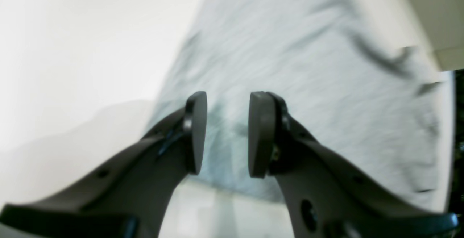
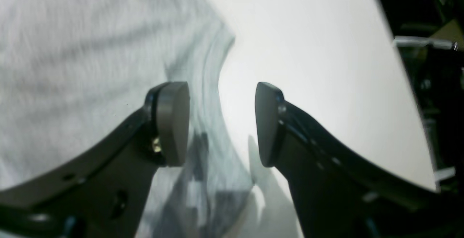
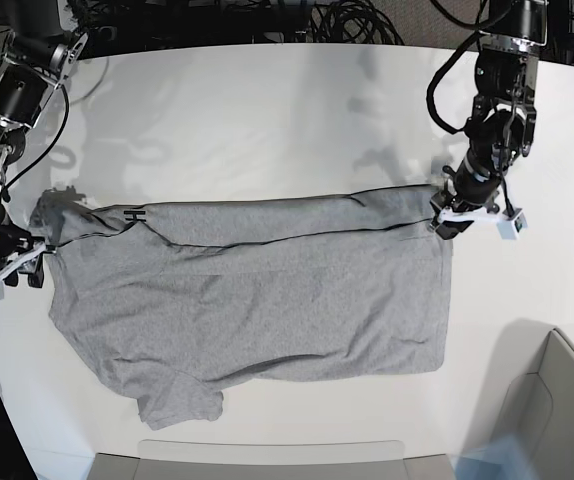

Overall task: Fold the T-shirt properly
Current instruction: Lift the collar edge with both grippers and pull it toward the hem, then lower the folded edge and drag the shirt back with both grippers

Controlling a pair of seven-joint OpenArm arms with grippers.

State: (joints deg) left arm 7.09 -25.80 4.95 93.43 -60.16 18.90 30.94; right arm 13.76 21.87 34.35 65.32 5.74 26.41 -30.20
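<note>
The grey T-shirt lies spread across the white table, top edge folded over; soft and limp, it will likely sag and crease, so corners or hems look the best holds. The left gripper and right gripper hang at opposite ends, jaws parted, holding nothing.

Wide bare white tabletop lies beyond the spread heather-grey cotton T-shirt; a pale grey bin blocks the near right corner.
</note>
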